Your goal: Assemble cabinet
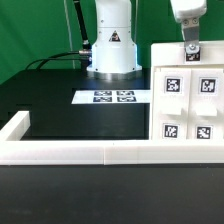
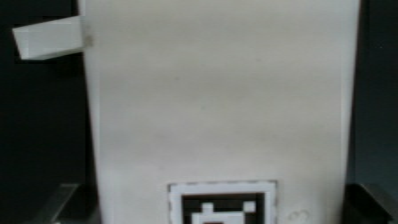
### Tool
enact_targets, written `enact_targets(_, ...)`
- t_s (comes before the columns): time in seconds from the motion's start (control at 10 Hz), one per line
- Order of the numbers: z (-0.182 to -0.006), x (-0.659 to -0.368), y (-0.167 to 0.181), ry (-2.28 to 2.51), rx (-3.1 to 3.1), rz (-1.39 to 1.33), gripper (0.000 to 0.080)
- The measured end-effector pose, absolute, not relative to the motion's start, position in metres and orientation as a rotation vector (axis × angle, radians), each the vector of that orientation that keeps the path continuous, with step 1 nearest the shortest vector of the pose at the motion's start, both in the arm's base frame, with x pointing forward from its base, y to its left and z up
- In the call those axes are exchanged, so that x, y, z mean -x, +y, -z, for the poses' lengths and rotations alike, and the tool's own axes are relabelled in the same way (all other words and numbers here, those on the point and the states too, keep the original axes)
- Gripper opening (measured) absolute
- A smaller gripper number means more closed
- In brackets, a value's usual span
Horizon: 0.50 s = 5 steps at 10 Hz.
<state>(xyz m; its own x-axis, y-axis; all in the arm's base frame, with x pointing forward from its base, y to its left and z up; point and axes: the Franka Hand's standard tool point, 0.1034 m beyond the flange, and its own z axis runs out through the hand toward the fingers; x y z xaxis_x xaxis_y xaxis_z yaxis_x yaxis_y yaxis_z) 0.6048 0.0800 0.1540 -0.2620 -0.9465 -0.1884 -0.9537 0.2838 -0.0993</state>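
Note:
The cabinet (image 1: pixel 188 105) is a large white box at the exterior view's right, with several black-and-white tags on its front. My gripper (image 1: pixel 190 47) comes down from above astride its top. In the wrist view a long white cabinet panel (image 2: pixel 214 100) fills the middle, with one tag (image 2: pixel 222 205) close to the jaws. A small white tab (image 2: pixel 50 40) sticks out at the panel's far corner. Dark fingers (image 2: pixel 68 205) lie against both sides of the panel, so the gripper looks shut on it.
The marker board (image 1: pixel 110 97) lies flat on the black mat (image 1: pixel 60 110) in front of the robot base (image 1: pixel 110 45). A low white rail (image 1: pixel 80 152) frames the mat's near and left edges. A green curtain hangs behind.

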Motion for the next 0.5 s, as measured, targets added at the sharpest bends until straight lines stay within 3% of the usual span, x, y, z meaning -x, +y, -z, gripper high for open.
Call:
enact_targets(0.3, -0.1536, -0.6053, 0.0832, 2.391, 1.69, -0.064, 0.056)
enact_targets(0.5, -0.1536, -0.605, 0.0851, 2.368, 1.72, -0.063, 0.0752)
